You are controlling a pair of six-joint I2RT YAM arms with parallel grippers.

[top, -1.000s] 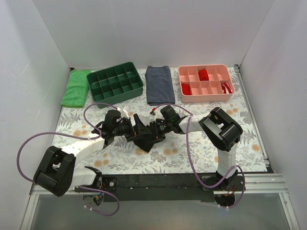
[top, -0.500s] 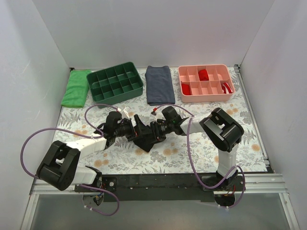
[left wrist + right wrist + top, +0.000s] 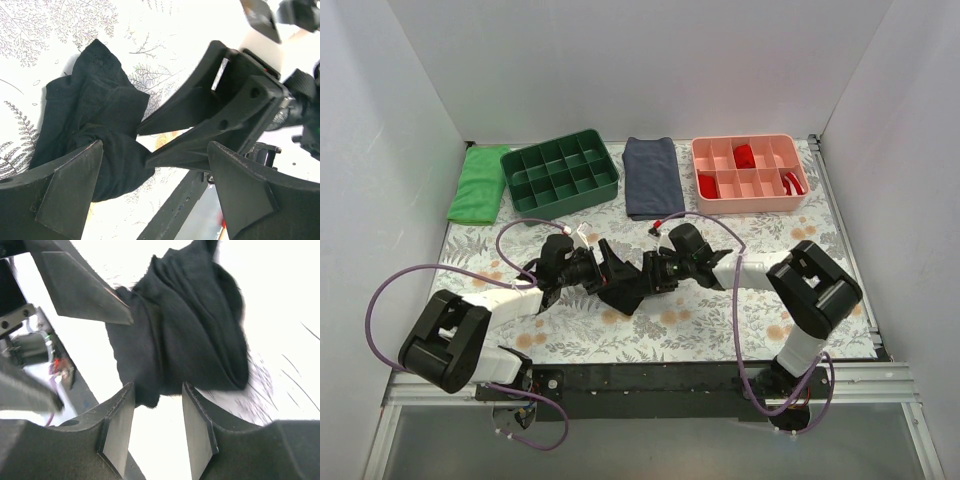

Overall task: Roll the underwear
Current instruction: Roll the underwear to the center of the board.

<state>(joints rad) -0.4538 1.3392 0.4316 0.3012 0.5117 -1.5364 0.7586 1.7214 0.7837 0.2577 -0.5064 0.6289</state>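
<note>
The underwear (image 3: 623, 290) is a crumpled, partly rolled black bundle on the floral table, between my two grippers. My left gripper (image 3: 602, 270) stands wide open just left of it. In the left wrist view the underwear (image 3: 95, 135) lies by the left finger (image 3: 65, 195), not clamped. My right gripper (image 3: 650, 274) faces it from the right. In the right wrist view my right gripper (image 3: 158, 387) is open, with the bundle's (image 3: 185, 325) near edge just in front of its fingertips and nothing pinched. The two grippers' fingers nearly meet.
At the back stand a green compartment tray (image 3: 560, 170), a folded navy-grey cloth (image 3: 652, 177) and a pink tray (image 3: 750, 206) holding small red rolls (image 3: 744, 155). A green cloth (image 3: 476, 183) lies at the back left. Purple cables loop over the table near both arms.
My right gripper has opened and let go of the underwear. The right arm's elbow has swung right and toward the near edge. The left gripper has stayed wide open, shifting slightly.
</note>
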